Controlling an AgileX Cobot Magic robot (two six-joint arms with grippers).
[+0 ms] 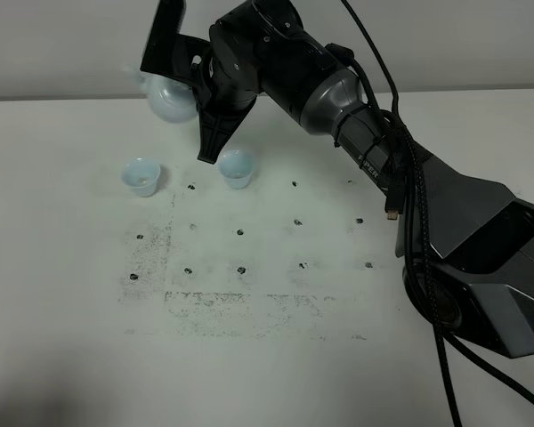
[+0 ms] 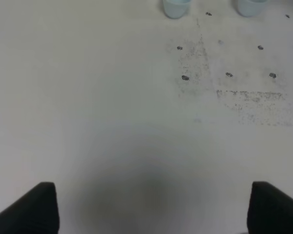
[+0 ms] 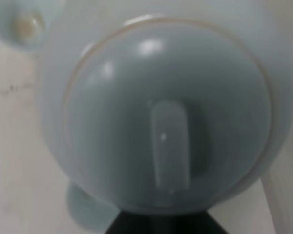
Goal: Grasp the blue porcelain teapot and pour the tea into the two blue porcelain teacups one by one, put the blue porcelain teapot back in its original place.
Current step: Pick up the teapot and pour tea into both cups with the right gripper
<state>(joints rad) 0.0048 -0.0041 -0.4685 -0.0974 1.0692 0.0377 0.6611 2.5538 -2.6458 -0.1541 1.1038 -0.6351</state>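
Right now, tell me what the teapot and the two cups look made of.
The teapot looks like glazed ceramic, perhaps porcelain: its pale blue surface is smooth, with soft bright glints. In the high view, the left cup and the right cup seem to be the same glazed ware, with the same pale blue colour and thin flared rims.

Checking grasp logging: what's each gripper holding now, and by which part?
Right gripper holds the blue porcelain teapot; the contact spot is hidden, so the part cannot be told. Left gripper is open, holding nothing.
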